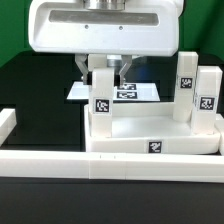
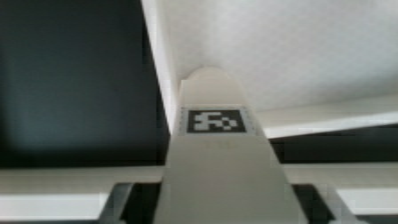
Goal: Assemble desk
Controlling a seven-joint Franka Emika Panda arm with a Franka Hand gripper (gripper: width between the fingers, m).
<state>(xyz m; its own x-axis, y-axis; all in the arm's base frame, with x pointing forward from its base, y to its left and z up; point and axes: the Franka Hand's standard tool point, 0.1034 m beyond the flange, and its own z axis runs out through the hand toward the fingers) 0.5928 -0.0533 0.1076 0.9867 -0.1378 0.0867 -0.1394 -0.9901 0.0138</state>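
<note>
Tabletop (image 1: 150,140) is a white rectangular tray with a raised rim, tag on its front face, sitting centre-to-right in the exterior view. Four white square legs visible, each tagged: one leg (image 1: 102,95) stands upright at the tray's 9 o'clock corner, another partly hidden behind it, two more (image 1: 186,85) (image 1: 207,100) upright at its 3 o'clock side, just beside each other. Gripper (image 1: 105,68) sits over the first leg, fingers narrowed and clamped on its top end; wrist view shows the leg (image 2: 219,150) running between the pads (image 2: 134,200) with its tag facing the camera. Surface is a black table (image 1: 35,90), green backdrop at 10 o'clock. Marker board (image 1: 135,92) lies flat behind the tray at 12 o'clock. Long white border wall (image 1: 60,160) runs along 6 o'clock, touching or just beside the tray front. Open black table to 9 o'clock of the held leg.
</note>
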